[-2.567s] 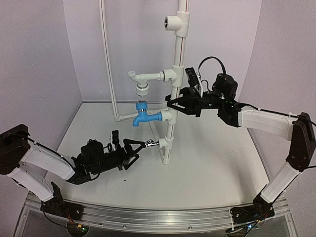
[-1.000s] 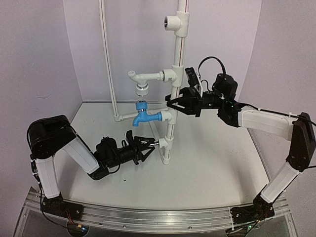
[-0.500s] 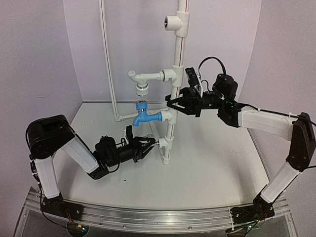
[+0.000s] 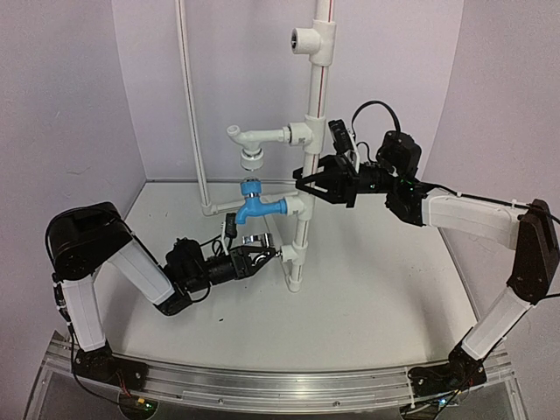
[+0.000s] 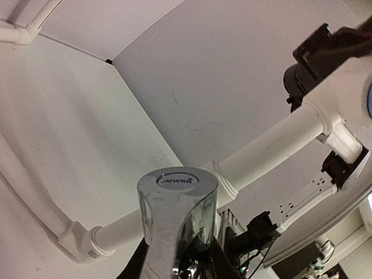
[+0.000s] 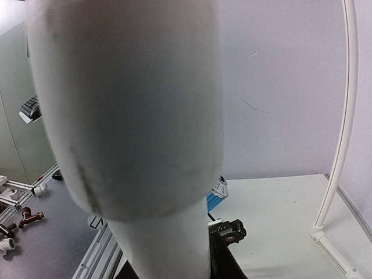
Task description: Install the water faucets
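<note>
The water faucet (image 4: 256, 240), small and shiny silver, sits at the low tee fitting (image 4: 292, 255) of the white pipe stand, lever handle pointing up. My left gripper (image 4: 257, 257) is shut on it from the left. In the left wrist view the faucet (image 5: 177, 215) rises between my dark fingers (image 5: 132, 268), its round cap facing the camera. My right gripper (image 4: 308, 185) is shut on the upright white pipe (image 4: 313, 105) midway up. That pipe (image 6: 133, 116) fills the right wrist view, with a finger (image 6: 224, 258) on each side of it.
A blue plastic tap (image 4: 254, 206) is fitted just above the silver one. A white elbow with a nozzle (image 4: 249, 144) sticks out higher up, and an open tee (image 4: 313, 39) tops the stand. A thin white pipe (image 4: 192, 105) runs up the back wall.
My left gripper's jaws have closed around the silver faucet, and the wrist has turned so the lever handle now points up. The right arm has not moved.
</note>
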{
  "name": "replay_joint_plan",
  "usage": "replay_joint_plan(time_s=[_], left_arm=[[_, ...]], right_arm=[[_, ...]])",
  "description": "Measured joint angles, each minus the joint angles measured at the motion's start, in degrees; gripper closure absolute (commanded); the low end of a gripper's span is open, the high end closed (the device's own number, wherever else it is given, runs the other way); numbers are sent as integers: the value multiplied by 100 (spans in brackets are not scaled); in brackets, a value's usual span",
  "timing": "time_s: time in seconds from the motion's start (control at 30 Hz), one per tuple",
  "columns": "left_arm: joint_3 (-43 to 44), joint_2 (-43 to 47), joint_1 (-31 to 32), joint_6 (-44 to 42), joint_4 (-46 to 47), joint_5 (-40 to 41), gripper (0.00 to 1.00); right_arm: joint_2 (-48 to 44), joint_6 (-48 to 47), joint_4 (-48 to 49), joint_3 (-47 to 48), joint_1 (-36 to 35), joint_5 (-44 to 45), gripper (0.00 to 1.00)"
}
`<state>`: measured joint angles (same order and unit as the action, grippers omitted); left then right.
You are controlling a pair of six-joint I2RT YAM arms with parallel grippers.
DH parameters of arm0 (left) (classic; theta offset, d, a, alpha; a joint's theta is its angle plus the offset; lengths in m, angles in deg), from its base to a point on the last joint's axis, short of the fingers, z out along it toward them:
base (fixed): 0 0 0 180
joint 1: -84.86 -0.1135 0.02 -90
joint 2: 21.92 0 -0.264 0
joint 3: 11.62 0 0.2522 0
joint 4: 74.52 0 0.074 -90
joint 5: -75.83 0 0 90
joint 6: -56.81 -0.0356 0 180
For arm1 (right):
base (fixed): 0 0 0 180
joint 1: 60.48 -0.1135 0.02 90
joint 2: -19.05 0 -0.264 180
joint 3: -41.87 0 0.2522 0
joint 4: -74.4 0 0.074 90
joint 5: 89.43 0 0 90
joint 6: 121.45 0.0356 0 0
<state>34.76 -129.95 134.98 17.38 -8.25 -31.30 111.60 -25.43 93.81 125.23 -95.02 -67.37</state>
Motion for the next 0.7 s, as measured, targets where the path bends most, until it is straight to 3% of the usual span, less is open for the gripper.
replay_joint_plan(time_s=[0.4, 0.7], left_arm=[[-121, 467, -19, -2487, -620, -38, 77], [-411, 517, -21, -3954, -315, 129, 71]], right_arm=[[0, -4, 0, -2, -49, 21, 100], [0, 1, -2, -2, -101, 98, 100]])
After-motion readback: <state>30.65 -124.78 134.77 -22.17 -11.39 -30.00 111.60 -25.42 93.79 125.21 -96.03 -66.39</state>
